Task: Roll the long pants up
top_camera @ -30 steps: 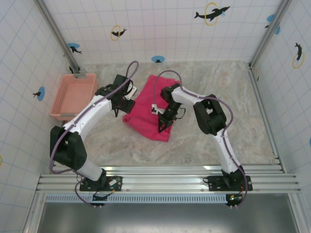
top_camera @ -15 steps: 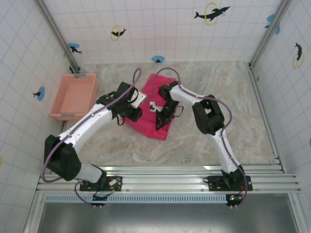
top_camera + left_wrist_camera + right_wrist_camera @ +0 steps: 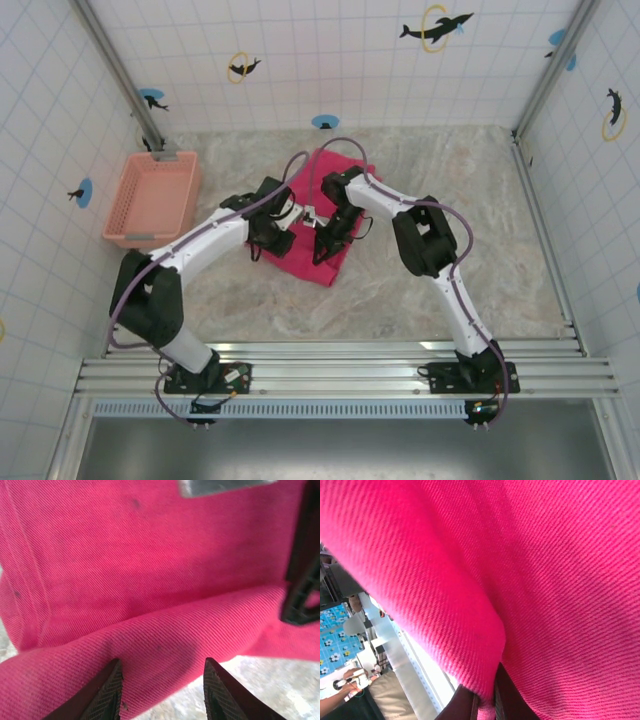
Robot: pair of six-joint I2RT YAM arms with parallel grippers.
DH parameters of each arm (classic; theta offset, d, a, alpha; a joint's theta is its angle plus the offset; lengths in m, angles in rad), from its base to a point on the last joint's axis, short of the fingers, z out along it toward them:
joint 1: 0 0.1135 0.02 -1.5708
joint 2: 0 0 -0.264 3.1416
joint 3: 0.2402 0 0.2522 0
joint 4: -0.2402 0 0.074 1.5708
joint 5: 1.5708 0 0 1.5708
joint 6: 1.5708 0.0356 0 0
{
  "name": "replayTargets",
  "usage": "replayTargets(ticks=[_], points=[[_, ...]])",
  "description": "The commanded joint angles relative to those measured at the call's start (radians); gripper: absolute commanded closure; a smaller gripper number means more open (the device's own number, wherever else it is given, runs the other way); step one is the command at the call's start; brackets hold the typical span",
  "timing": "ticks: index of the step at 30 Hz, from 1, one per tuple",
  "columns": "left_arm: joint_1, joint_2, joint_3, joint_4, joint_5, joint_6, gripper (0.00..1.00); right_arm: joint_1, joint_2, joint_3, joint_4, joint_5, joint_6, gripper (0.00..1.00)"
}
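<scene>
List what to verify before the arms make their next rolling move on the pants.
1. Hold of the right gripper on the long pants: ok, shut on a pinch of fabric.
2. Readiness of the left gripper: ok, jaws apart at the edge of a raised fold.
3. Fabric between the left fingers: cannot tell.
4. Pants fully on the table: ok.
5. Pink plastic basket apart from the pants: ok.
6. Roll even across its width: cannot tell, the arms cover it.

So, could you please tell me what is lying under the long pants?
The long pants lie on the marbled table, which shows along their edges. One edge is folded over onto their own fabric. Whether anything else lies beneath cannot be seen; the cloth covers it.
</scene>
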Motion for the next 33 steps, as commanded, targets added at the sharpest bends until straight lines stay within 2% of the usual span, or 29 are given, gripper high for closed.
replayTargets(ticks=[1, 7, 11, 18, 20, 24, 27, 29, 33], points=[[0.033, 0.074, 0.061, -0.011, -0.089, -0.01, 0.54, 0.001, 0.008, 0.0, -0.007, -0.03, 0.004, 0.91], [0.107, 0.18, 0.098, 0.037, -0.061, 0.027, 0.54, -0.001, -0.015, -0.044, -0.003, -0.02, -0.009, 0.9], [0.131, 0.243, 0.114, 0.053, -0.035, 0.05, 0.55, -0.014, -0.05, -0.036, -0.005, 0.067, -0.021, 0.76], [0.142, 0.296, 0.13, 0.052, -0.009, 0.05, 0.56, -0.038, -0.154, 0.008, -0.029, 0.344, -0.085, 0.62], [0.142, 0.308, 0.134, 0.049, 0.004, 0.051, 0.56, -0.026, -0.244, -0.02, -0.015, 0.418, -0.13, 0.61], [0.143, 0.333, 0.157, 0.041, 0.014, 0.05, 0.56, 0.049, -0.422, -0.211, 0.133, 0.576, -0.18, 0.56], [0.143, 0.348, 0.18, 0.036, 0.02, 0.051, 0.56, 0.174, -0.541, -0.373, 0.263, 0.722, -0.231, 0.45], [0.143, 0.36, 0.192, 0.023, 0.024, 0.051, 0.56, 0.25, -0.572, -0.445, 0.322, 0.778, -0.256, 0.41], [0.146, 0.375, 0.233, 0.005, 0.025, 0.096, 0.56, 0.328, -0.562, -0.52, 0.414, 0.838, -0.259, 0.4]])
